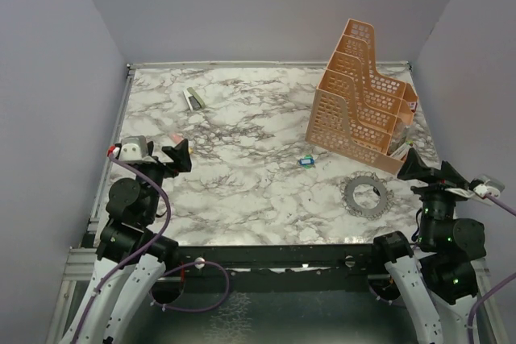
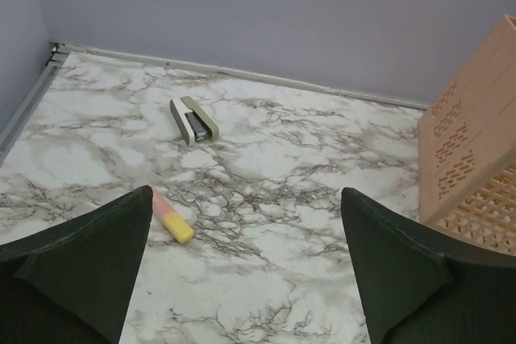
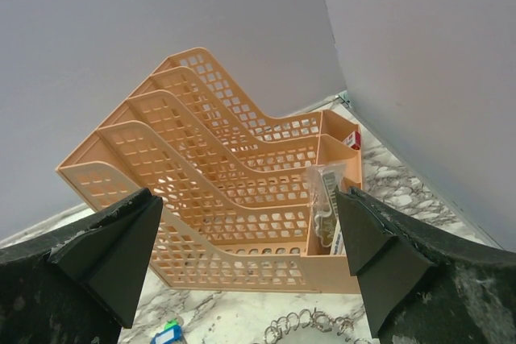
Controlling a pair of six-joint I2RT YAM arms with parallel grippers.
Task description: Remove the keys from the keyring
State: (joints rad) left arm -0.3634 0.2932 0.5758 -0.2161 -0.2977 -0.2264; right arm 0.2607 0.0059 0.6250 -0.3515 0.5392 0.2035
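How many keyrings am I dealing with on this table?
1. The keyring, rimmed with keys, lies flat on the table, right side, just on the near side of the orange organizer. The organizer's slots could hide more.

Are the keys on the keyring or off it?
On it: the keys fan all around the keyring like gear teeth, and no loose key shows elsewhere.
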